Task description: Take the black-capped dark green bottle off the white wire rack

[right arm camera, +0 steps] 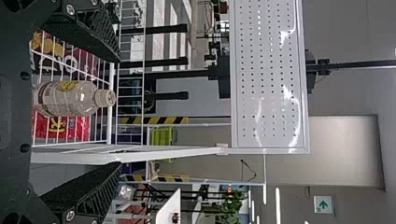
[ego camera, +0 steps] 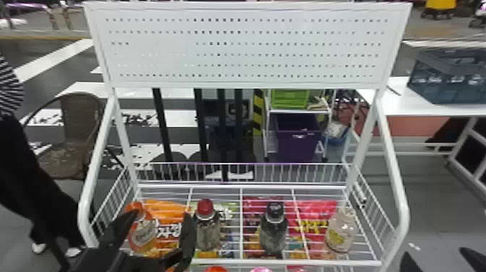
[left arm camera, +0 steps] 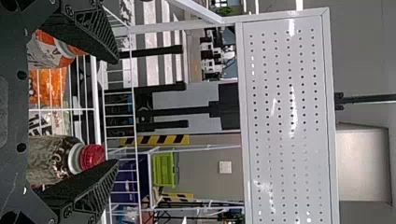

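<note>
Left gripper [ego camera: 161,214]: fingers spread wide, nothing held; from where I stand it is over at the rack's left part, by the orange-capped bottle [ego camera: 143,236].
Right gripper [ego camera: 434,252]: also wide apart and empty, out by the rack's right side.
Nearer hand: the left, I'd say, going by the head view.
Black-capped dark green bottle [ego camera: 274,233]: on the white wire rack [ego camera: 403,213], to the right of the left gripper and to the left of the right one.
Long axis: upright, cap on top, so a finger on either side of the body should suit it.
Neighbours: the red-capped bottle [ego camera: 209,233] stands between it and the left gripper; the pale-capped clear bottle [ego camera: 341,234] stands on its other side.
Coming move: the left gripper would need to cross rightward clear of the red cap before closing; swung low, it could topple that neighbour.
</note>
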You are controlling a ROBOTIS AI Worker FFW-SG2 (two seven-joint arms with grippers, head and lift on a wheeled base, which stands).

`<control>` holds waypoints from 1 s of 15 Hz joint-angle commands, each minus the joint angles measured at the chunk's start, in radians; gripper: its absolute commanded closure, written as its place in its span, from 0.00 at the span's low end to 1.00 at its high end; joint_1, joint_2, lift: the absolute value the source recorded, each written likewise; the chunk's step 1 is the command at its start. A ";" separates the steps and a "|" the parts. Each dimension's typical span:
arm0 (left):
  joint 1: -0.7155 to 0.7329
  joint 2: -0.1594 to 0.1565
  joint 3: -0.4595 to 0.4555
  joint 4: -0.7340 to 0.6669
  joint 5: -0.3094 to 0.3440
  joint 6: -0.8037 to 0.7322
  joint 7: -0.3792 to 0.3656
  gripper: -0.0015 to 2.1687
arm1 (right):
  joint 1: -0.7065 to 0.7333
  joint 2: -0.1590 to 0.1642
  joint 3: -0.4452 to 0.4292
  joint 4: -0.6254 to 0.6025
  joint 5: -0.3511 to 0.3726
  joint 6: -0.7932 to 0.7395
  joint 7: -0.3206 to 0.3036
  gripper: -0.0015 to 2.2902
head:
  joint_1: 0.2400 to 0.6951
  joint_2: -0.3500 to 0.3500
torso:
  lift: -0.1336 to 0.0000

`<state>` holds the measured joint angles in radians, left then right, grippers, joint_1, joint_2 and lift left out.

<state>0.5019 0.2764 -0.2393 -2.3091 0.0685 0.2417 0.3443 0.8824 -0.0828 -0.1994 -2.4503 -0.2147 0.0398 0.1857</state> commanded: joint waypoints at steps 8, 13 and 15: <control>0.001 0.001 -0.002 -0.003 -0.001 0.000 -0.001 0.06 | 0.007 0.000 -0.005 -0.003 0.000 -0.007 0.004 0.05 | 0.57 0.50 | 1.00; 0.004 0.001 -0.002 -0.010 -0.001 0.000 -0.001 0.06 | -0.048 0.000 0.069 0.149 0.017 -0.074 0.014 0.05 | 0.57 0.50 | 1.00; 0.004 0.000 -0.002 -0.010 -0.003 0.000 -0.001 0.06 | -0.109 -0.008 0.140 0.274 0.029 -0.151 0.015 0.05 | 0.57 0.50 | 1.00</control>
<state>0.5062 0.2775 -0.2419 -2.3200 0.0666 0.2417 0.3435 0.8138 -0.0852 -0.1063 -2.2579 -0.1941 -0.0608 0.2008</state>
